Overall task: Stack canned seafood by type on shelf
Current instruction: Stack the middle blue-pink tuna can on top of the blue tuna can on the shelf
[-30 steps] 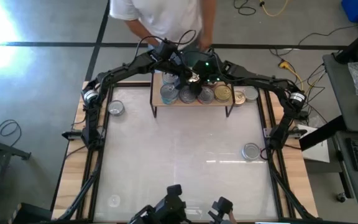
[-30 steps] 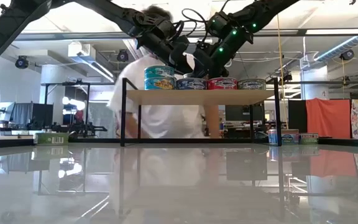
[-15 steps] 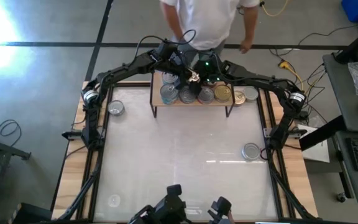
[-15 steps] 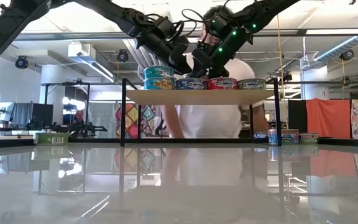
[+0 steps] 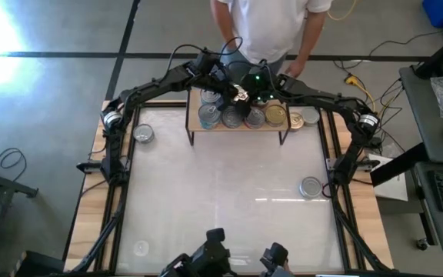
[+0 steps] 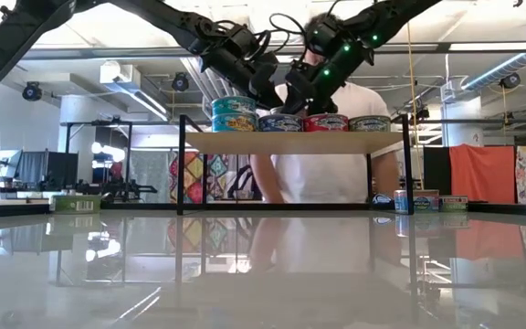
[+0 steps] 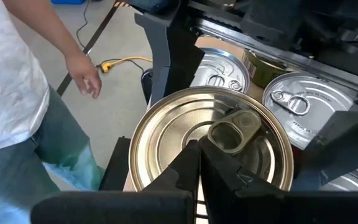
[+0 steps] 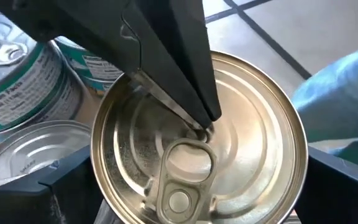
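A gold-topped tin point(image 8: 197, 143) with a pull tab sits between my two grippers over the far part of the light-wood shelf point(image 5: 237, 128). My right gripper point(image 8: 197, 186) is open around this tin. My left gripper point(image 7: 199, 149) is shut, with its tips on the tin's lid. In the high view both grippers meet at the gold-topped tin point(image 5: 241, 95). Several silver-topped tins point(image 5: 231, 117) stand base-down in a row on the shelf, and a teal tin point(image 6: 234, 104) is stacked on another at the shelf's left end. My left gripper touches the gold tin's lid point(image 7: 185, 134) with the tips of its shut fingers point(image 8: 185, 81), beside the pull tab point(image 7: 232, 132), slanting down from the left. My right gripper is open around the gold tin's side wall point(image 8: 101, 155), one finger point(image 8: 67, 180) on each side. The tin sits level, lid up; whether its base rests on anything is hidden.
A person in a white shirt point(image 5: 271, 27) stands just behind the table's far edge, a hand point(image 7: 84, 78) near the shelf. Loose tins stand on the white tabletop at the left point(image 5: 142, 134), at the right point(image 5: 311, 187) and beside the shelf's right end point(image 5: 304, 118).
The person behind the table has walked from behind the shelf's left end toward its right end. Both arms have kept still at the gold tin.
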Available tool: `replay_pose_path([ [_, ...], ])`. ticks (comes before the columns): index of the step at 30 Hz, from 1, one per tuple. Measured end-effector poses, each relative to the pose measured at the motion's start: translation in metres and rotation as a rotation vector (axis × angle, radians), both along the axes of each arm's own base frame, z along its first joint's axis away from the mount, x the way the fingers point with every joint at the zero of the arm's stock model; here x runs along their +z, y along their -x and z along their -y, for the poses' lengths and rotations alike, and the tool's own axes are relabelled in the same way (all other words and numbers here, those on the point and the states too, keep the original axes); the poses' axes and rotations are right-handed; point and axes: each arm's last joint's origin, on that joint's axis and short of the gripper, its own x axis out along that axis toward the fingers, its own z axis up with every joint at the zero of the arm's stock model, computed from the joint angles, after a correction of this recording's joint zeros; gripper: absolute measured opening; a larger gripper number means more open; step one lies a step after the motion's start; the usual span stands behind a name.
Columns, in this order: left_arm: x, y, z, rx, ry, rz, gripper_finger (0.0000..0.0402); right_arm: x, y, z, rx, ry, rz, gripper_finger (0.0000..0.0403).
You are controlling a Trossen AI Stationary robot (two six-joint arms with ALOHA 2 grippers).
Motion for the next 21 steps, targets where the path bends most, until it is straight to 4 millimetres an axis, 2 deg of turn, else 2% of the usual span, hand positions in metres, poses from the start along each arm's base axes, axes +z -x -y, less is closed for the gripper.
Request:
replay_pose_path([
  [6,-0.0003,0.0005,0.0004,-0.002,0.006,-0.005,0.0,-0.0008,0.0002,-0.0023,0.078,0.081,-0.063,0.04],
  [21,-0.0004,0.0007,0.0004,-0.001,0.007,-0.007,0.0,-0.0018,0.0014,-0.0019,0.048,0.047,-0.053,0.04],
])
